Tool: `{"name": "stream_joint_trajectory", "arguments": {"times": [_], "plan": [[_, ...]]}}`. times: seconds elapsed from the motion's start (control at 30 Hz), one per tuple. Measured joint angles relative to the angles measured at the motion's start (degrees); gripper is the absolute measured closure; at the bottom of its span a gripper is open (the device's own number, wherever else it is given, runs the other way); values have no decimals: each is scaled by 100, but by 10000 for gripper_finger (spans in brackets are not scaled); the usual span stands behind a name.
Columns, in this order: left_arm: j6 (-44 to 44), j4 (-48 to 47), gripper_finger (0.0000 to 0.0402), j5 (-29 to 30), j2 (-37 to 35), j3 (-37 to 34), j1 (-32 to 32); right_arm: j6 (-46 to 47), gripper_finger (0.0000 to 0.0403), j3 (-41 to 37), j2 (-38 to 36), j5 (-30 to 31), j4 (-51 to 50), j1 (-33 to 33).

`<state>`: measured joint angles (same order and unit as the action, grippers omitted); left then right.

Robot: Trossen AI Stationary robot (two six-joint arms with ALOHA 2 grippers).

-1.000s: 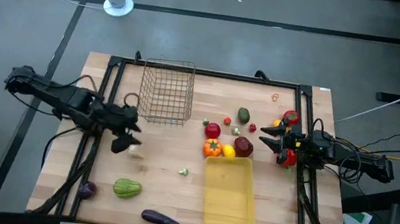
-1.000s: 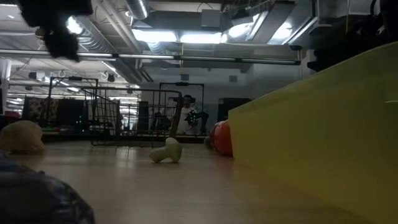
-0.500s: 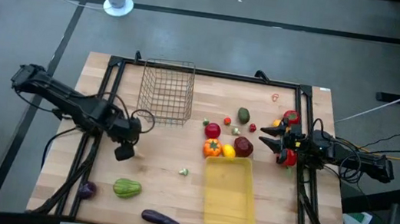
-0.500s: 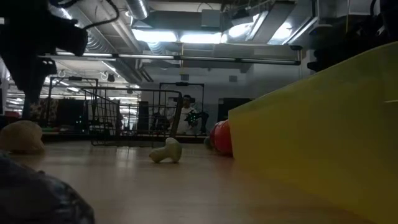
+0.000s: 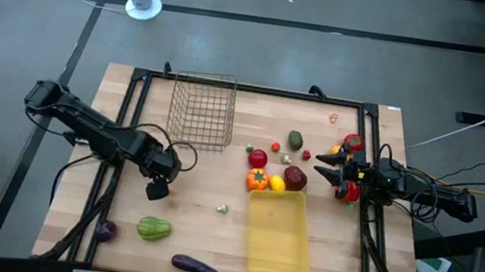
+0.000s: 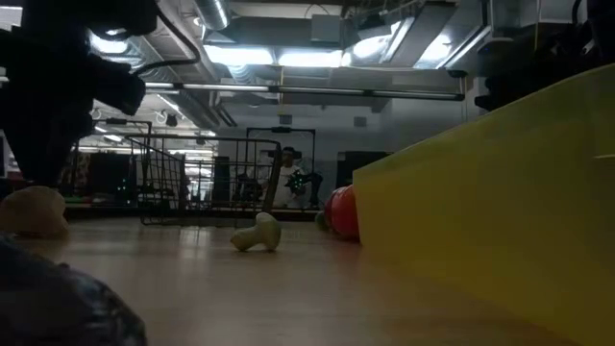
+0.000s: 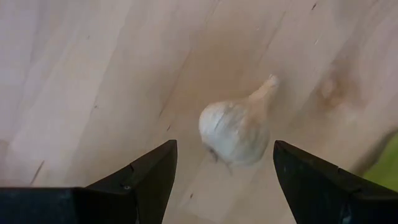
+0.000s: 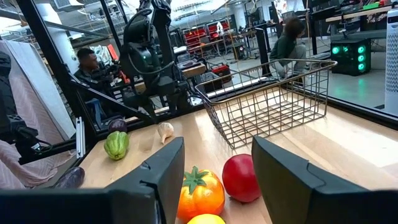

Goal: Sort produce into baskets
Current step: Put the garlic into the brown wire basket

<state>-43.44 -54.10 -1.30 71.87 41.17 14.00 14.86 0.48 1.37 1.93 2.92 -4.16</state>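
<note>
Presently the left gripper [image 7: 221, 171] hangs directly over a garlic bulb [image 7: 235, 129] lying on its side on the bare worktop [image 5: 197, 196], between the wire basket [image 5: 202, 110] and the green squash [image 5: 153, 229]. Fingers [image 7: 146, 177] are open, one each side of the bulb, not touching it; nothing held.

Handling, est.: bulb looks like a small toy piece, so light, rigid, prob. smooth, w/ a rounded body tapering to a thin stem tip. Likely to roll or squirt out if pinched near the taper. Best hold is across the widest part of the body, fingers square to its long axis. Stem tip is a poor hold.

Pose: left arm reaches in from the worktop's left edge, wrist pitched down so the gripper faces the surface approx. vertical. In the low view it shows as a dark mass above the bulb [image 6: 34, 210], not yet down on it.

Right gripper [image 5: 323, 170] waits at the right edge beside the produce cluster, level w/ the worktop, fingers [image 8: 158, 171] apart and empty, pointing toward an orange pepper [image 8: 200, 191] and a red tomato [image 8: 241, 177]. Yellow tray [image 5: 278, 235] is empty, as is the wire basket.
</note>
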Motion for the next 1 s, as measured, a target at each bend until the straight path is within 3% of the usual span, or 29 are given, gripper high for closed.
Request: {"name": "stream_joint_trajectory", "arguments": {"times": [0.73,1.0], "plan": [[327,692,141,252,1087,-7,-11,-12,216,-1,0,0,-2,1],[-134,477,141,150,1091,-7,-97,-12,216,0,0,0,-2,0]]}}
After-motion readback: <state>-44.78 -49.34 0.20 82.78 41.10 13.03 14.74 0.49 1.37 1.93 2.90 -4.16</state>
